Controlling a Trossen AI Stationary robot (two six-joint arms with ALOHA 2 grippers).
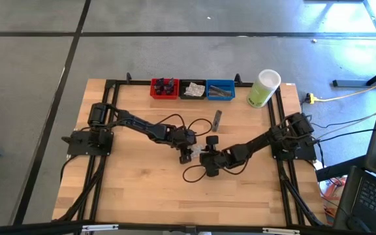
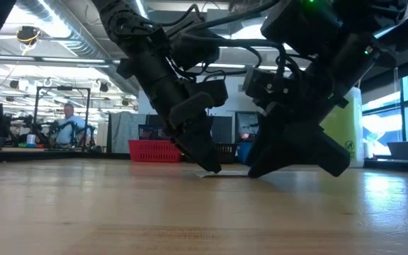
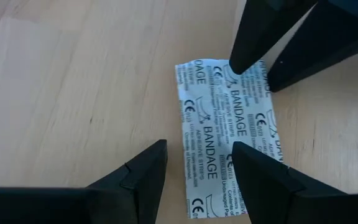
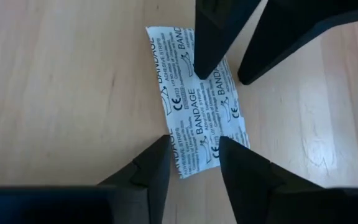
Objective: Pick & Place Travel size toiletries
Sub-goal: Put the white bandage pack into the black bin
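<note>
At the middle of the frame, a flat bandage packet (image 3: 229, 134) is lying on the bench (image 1: 136, 189). The left claw (image 3: 194, 165) and the right claw (image 4: 194, 155) are lowered over it from opposite ends, each with fingers apart.

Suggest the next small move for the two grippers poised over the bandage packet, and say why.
Probably close the left gripper on the bandage packet's near edge while the right gripper pins the far edge. The packet lies flat on the table, both grippers are open with tips at opposite ends, and a flat packet is hard to lift unpinned.
</note>
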